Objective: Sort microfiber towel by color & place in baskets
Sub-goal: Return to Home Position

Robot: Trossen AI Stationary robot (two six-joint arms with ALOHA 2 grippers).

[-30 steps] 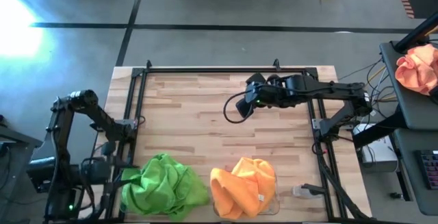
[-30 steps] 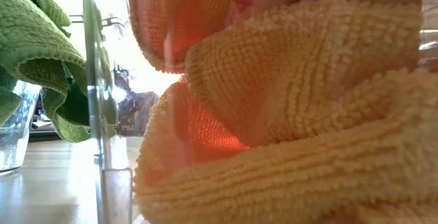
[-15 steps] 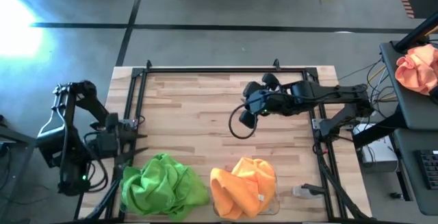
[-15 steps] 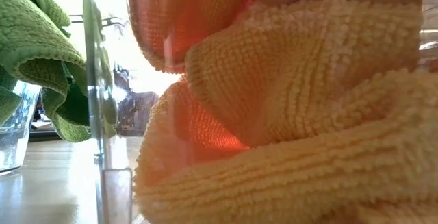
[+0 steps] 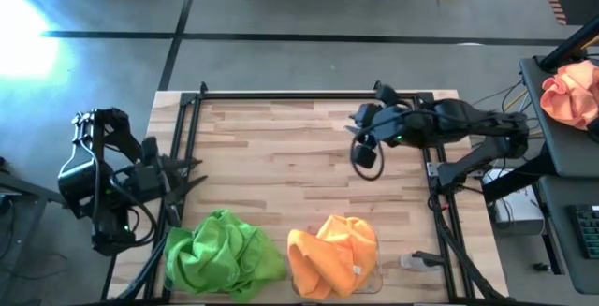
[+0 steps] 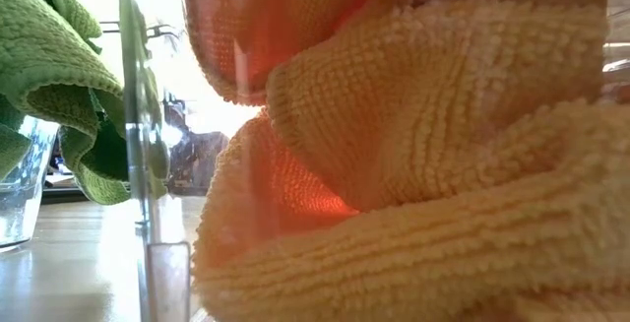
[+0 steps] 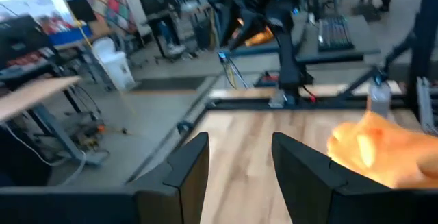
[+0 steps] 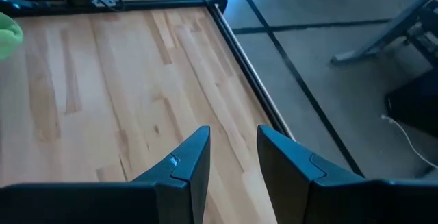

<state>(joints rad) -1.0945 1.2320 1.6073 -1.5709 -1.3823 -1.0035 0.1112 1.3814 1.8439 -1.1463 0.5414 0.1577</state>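
Note:
Lime green towels [image 5: 225, 250] lie heaped at the near edge, left of middle, and cover their basket. Orange towels [image 5: 329, 255] lie heaped in a clear basket [image 5: 376, 250] beside them. The low view shows the orange pile [image 6: 423, 184] and green cloth [image 6: 59, 76] hanging over a clear wall [image 6: 138, 164]. My left gripper [image 5: 185, 173] is open and empty at the table's left edge, above the green pile's far side; its wrist view [image 7: 239, 162] shows orange cloth [image 7: 383, 155] ahead. My right gripper [image 5: 360, 138] is open and empty over the far right of the table, as its wrist view [image 8: 233, 152] also shows.
A black metal frame [image 5: 281, 94] runs along the table's far edge and sides. A paler peach cloth bundle [image 5: 571, 91] lies on a side stand beyond the right edge. Bare wood [image 5: 281, 166] lies between the arms and the baskets.
My right gripper has drawn back toward the table's right edge, away from the middle. My left arm has folded back at the left edge, and its gripper now points across the table. The towels have stayed in place.

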